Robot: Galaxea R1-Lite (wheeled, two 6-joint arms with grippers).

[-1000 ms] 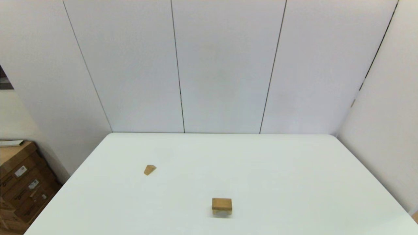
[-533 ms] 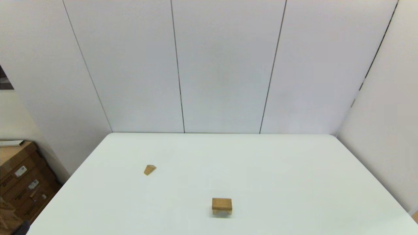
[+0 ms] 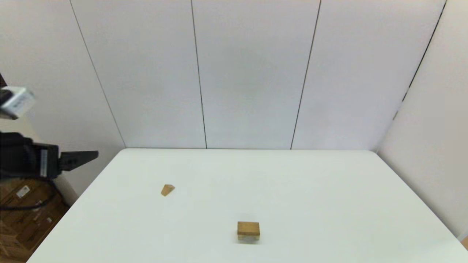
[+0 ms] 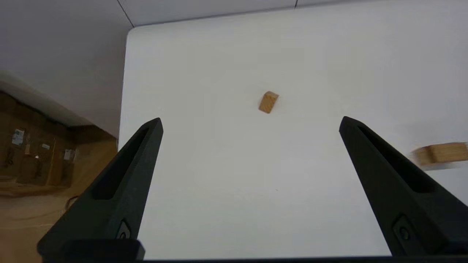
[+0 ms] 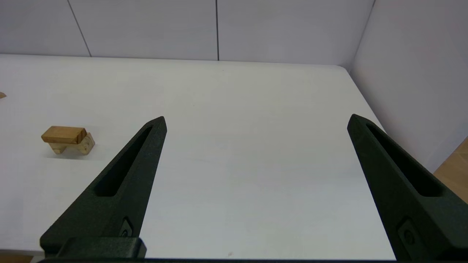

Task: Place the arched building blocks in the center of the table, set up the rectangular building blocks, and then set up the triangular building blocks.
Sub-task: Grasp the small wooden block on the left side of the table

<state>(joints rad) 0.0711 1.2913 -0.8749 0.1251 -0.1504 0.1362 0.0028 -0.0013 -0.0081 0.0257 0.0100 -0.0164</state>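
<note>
1. A white table (image 3: 310, 190) with rounded corners fills the scene, backed by pale wall panels.
2. The left gripper (image 4: 250, 122) hangs raised off the table's left edge, its two black fingers spread wide with nothing between them. In the head view one finger (image 3: 78, 159) pokes in from the left at about the height of the table's far edge.
3. The triangular block (image 4: 268, 102), a small tan wedge, lies on the table ahead of the left gripper, beyond its fingertips and roughly in line with the gap between them, well apart from both. In the head view it sits on the left half of the table (image 3: 168, 190).
4. The rectangular block (image 5: 64, 134), a flat tan slab, lies flat on top of the arched block (image 5: 76, 147), whose hollow faces down to the table. The stack stands near the table's front edge, around the middle (image 3: 248, 228).
5. From the left gripper, this stack lies off to its right-finger side (image 4: 440, 153), well apart from the wedge.
6. The right gripper (image 5: 256, 120) is held raised at the near right of the table, fingers spread wide and empty. The stack lies beyond its left finger, well apart.
7. Cardboard boxes (image 3: 29, 208) stand on the floor beneath the left gripper.
</note>
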